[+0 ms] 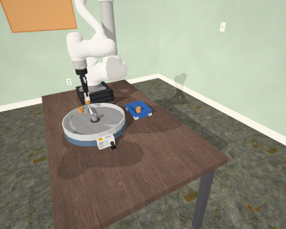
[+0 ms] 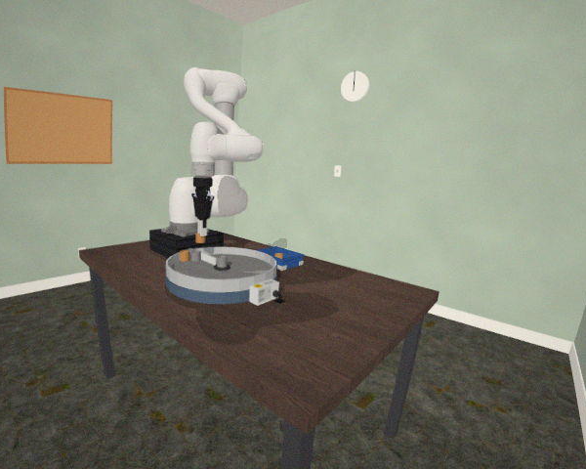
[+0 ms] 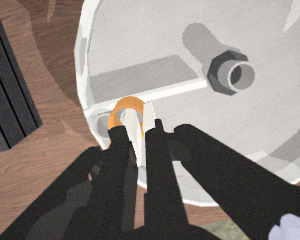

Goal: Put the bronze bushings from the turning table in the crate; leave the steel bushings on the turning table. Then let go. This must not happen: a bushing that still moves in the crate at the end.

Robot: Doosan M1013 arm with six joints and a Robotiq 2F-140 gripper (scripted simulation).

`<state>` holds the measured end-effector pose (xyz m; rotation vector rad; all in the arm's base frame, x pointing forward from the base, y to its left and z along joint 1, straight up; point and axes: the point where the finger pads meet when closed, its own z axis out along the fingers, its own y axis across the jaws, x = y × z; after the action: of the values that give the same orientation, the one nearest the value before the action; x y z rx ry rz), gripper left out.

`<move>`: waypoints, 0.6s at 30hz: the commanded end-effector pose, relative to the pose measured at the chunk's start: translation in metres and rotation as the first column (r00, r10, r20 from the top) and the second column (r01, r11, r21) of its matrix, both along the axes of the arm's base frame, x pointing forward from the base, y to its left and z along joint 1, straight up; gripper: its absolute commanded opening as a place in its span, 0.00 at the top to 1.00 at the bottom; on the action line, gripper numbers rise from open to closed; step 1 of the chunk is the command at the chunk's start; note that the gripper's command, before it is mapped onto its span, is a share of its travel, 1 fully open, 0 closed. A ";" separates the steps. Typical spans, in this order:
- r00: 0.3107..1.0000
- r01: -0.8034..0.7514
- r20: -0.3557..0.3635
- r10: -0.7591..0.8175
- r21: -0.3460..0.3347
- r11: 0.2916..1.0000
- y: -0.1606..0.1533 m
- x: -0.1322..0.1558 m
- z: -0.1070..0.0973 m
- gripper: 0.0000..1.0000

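Note:
My gripper (image 1: 86,97) (image 2: 201,230) (image 3: 142,118) is shut on the wall of a bronze bushing (image 1: 87,101) (image 2: 200,238) (image 3: 127,101), one fingertip inside its bore. The bushing hangs above the far rim of the turning table (image 1: 88,136) (image 2: 212,284) (image 3: 155,30). Another bronze bushing (image 1: 80,109) (image 2: 184,255) stands on the turning table near that rim. A steel bushing (image 1: 86,109) (image 2: 195,255) (image 3: 103,125) stands beside it, partly hidden by the held bushing in the wrist view. A third bronze bushing (image 1: 138,109) (image 2: 278,255) is in the blue crate (image 1: 132,106) (image 2: 294,259).
A grey hub post (image 1: 94,116) (image 2: 222,262) (image 3: 240,76) rises at the turning table's centre, with a white bar (image 1: 91,111) (image 3: 175,89) reaching from it towards the rim. A white control box (image 1: 105,141) (image 2: 264,292) is on the near side. The black arm base (image 1: 101,95) is behind.

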<state>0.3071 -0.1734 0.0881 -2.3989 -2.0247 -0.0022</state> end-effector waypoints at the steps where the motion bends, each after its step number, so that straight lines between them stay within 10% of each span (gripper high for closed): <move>1: 1.000 0.001 0.000 -0.001 0.000 1.000 0.013 0.005 0.000 1.00; 18: 1.000 0.001 0.000 -0.001 0.000 1.000 0.127 0.047 0.000 1.00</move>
<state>0.3436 -0.0716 0.0884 -2.3961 -2.0255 -0.0074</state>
